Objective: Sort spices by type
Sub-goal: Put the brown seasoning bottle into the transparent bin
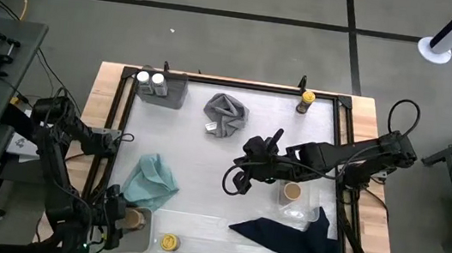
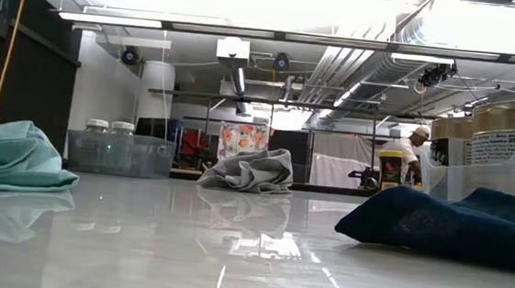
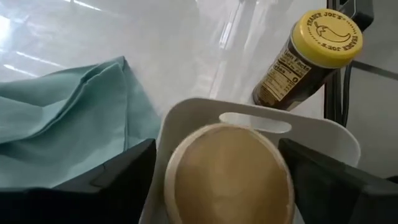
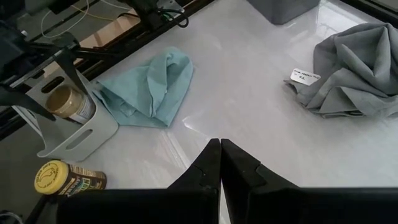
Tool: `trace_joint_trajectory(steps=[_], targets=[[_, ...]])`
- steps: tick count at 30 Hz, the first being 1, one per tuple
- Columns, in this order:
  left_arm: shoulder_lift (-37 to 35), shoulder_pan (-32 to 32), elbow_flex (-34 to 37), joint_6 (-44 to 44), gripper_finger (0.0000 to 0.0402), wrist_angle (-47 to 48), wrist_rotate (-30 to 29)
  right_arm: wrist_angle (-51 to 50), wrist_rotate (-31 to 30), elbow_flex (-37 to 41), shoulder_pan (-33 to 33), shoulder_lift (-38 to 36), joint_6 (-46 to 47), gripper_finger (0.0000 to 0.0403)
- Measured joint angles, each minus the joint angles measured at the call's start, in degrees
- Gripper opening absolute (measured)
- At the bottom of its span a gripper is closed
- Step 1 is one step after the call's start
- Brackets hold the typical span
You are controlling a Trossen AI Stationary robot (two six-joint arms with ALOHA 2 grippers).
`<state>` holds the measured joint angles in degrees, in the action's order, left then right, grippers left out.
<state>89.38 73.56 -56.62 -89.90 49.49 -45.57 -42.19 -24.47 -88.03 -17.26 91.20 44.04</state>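
Note:
My left gripper [image 3: 216, 148] is open at the table's near left corner, one finger on each side of a tan-topped jar [image 3: 227, 177] that stands in a small grey tray [image 3: 186, 112]. A yellow-capped jar [image 3: 311, 59] stands upright just beyond that tray. My right gripper [image 4: 219, 149] is shut and holds nothing, above the table's middle [image 1: 237, 180]. Another tan-topped jar [image 1: 291, 191] stands in a clear tray [image 1: 306, 212]. Two white-capped jars [image 1: 151, 78] stand in a grey tray at the far left. A second yellow-capped jar [image 1: 306, 97] stands upright at the far edge. My left gripper stands open around the tan-topped jar's upper part [image 3: 186, 162], coming from above at a slant. The jar stands upright in the grey tray. Whether either finger touches the jar, I cannot tell.
A teal cloth [image 1: 150, 179] lies bunched beside the near-left tray, a grey cloth [image 1: 226, 114] toward the far middle, and a navy cloth [image 1: 290, 238] at the near right. Bare tabletop lies between the cloths. A person [image 2: 413, 152] shows in the room beyond.

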Motion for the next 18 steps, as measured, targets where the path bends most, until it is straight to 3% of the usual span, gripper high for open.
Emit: trace_joint_trajectory(steps=[8,14,18], targets=[[-1.2,0.0,-0.8,0.0,0.0327,-0.2,0.1,0.0,0.0,0.0,0.0,0.0,-0.4,0.0000],[-7.8,-0.6,-4.0,0.6,0.0327,6.4,-3.5,0.0,0.0,0.0,0.0,0.0,-1.0,0.0000],[-13.2,-3.1,-5.8,6.2,0.0328,9.8,-4.3,0.7,0.0,0.0,0.4,0.0,-1.1,0.0000]])
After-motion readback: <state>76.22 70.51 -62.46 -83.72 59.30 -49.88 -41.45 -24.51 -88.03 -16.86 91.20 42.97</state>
